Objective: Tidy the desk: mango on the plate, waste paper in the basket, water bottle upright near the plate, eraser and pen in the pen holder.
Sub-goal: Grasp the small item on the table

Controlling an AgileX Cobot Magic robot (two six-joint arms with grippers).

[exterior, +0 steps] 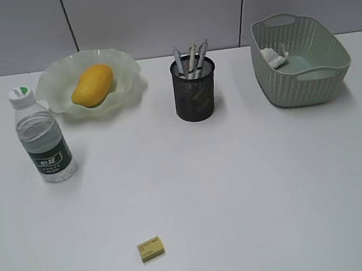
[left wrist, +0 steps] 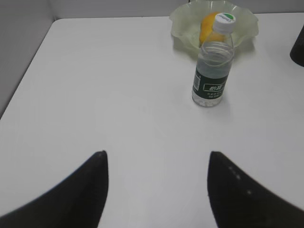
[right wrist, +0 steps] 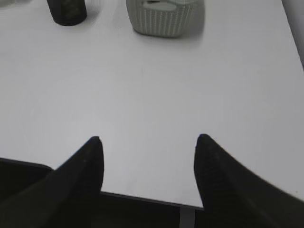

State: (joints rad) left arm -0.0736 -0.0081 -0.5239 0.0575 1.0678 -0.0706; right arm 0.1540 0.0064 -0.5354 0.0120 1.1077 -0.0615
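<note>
The mango lies on the ruffled pale-green plate at the back left; both also show in the left wrist view, mango, plate. The water bottle stands upright in front of the plate, also in the left wrist view. The black mesh pen holder holds several pens. The waste paper lies in the green basket. A small yellow eraser lies on the desk near the front. My left gripper and right gripper are open and empty, neither in the exterior view.
The right wrist view shows the desk's front edge below my right gripper, with the pen holder and basket far ahead. The left wrist view shows the desk's left edge.
</note>
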